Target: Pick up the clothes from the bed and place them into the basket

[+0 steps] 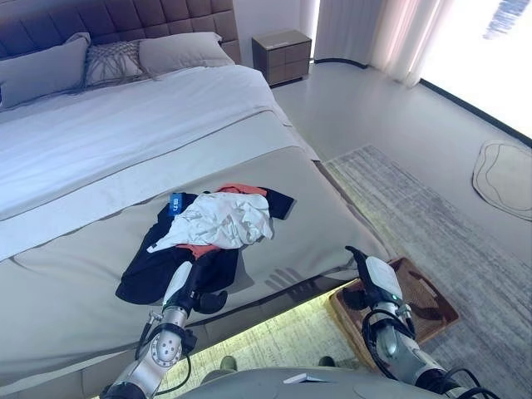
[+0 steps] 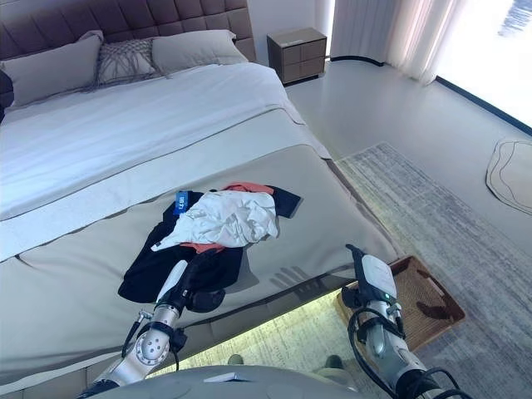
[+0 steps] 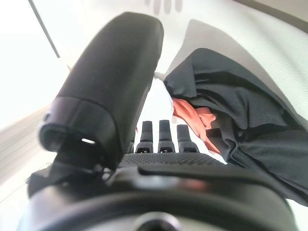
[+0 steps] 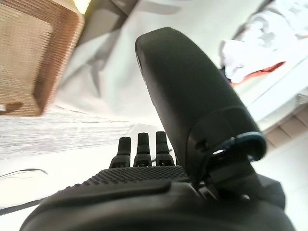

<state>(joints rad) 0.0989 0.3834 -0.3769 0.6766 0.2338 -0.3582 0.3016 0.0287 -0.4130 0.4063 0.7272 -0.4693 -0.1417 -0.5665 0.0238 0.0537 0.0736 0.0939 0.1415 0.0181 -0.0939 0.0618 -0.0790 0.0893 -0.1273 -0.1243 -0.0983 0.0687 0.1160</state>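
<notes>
A pile of clothes lies on the bed's grey cover (image 1: 75, 274) near its foot: a white garment (image 1: 220, 220) on top, a dark navy one (image 1: 154, 270) beneath, and an orange piece (image 1: 241, 189) showing at the back. My left hand (image 1: 189, 283) is open at the near edge of the navy garment (image 3: 240, 110), fingers (image 3: 163, 132) straight and holding nothing. My right hand (image 1: 381, 283) is open and empty over the floor beside the bed. Just to its right a brown wicker basket (image 1: 428, 295) stands on the rug, also in the right wrist view (image 4: 29, 62).
Pillows (image 1: 108, 62) lean on the headboard at the far end. A nightstand (image 1: 283, 54) stands past the bed's right side. A grey rug (image 1: 432, 216) runs along that side, with a small round mat (image 1: 504, 174) farther right and curtains (image 1: 374, 33) behind.
</notes>
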